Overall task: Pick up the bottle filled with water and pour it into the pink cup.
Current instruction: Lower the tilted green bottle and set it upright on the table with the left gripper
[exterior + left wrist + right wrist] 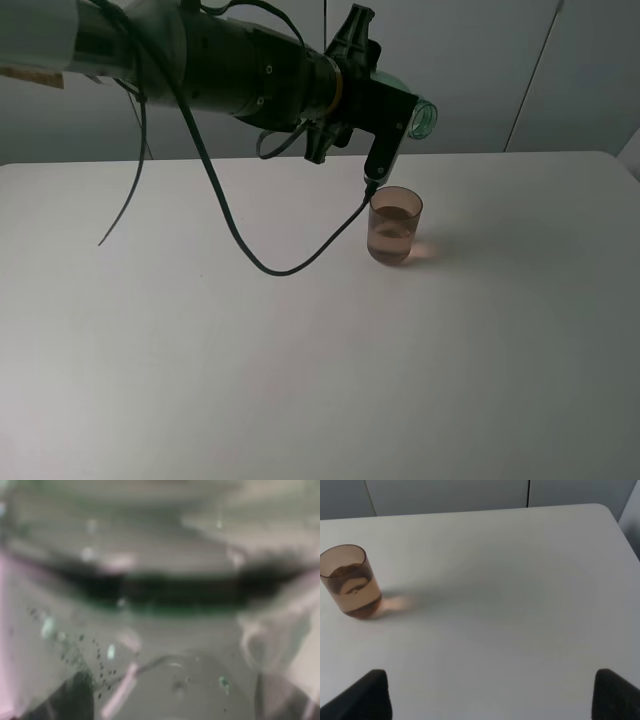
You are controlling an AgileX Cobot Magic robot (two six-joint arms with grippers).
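My left gripper [383,108] is shut on the green-tinted bottle [424,118] and holds it tipped almost level in the air. The bottle's open neck sticks out to the right, just above and slightly right of the pink cup [395,227]. The cup stands upright on the white table [200,380] with water in it. No stream shows between bottle and cup. The left wrist view is a blurred close-up of the bottle [160,630]. My right gripper [490,700] is open and empty over the table, well away from the cup [351,581].
A black cable [290,268] hangs from the left arm and loops back up to the left gripper. The table's right edge [620,527] shows in the right wrist view. Grey wall panels stand behind the table.
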